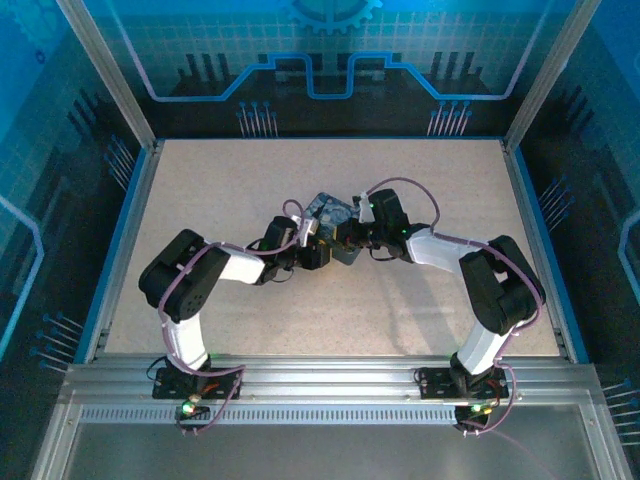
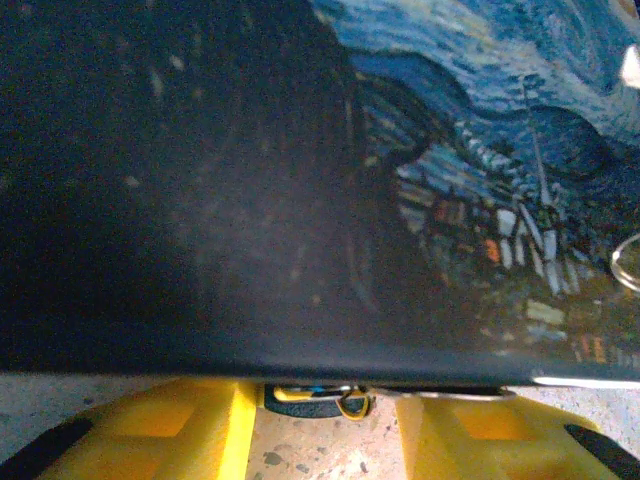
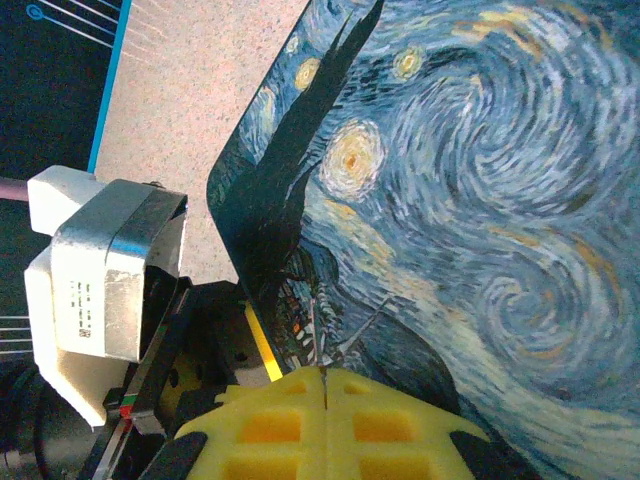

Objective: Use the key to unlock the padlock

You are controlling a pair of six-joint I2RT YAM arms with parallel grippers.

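A dark-blue tin (image 1: 333,214) with a swirly starry-night print lies at mid-table, and both arms meet at it. My left gripper (image 1: 318,244) sits at the tin's near-left edge. In the left wrist view its yellow fingers (image 2: 190,430) stand apart below the tin's edge (image 2: 300,200), with bare table between them. A small dark thing with yellow and blue bits (image 2: 320,400) shows under that edge; I cannot identify it. My right gripper (image 3: 326,378) is over the tin's lid (image 3: 480,200) with its pads pressed together. The padlock and the key are hidden.
A thin wire ring (image 2: 628,262) shows against the tin at the right edge of the left wrist view. The left arm's silver-and-white wrist block (image 3: 105,280) sits close beside the tin. Speckled table (image 1: 200,190) lies open all around, fenced by blue walls.
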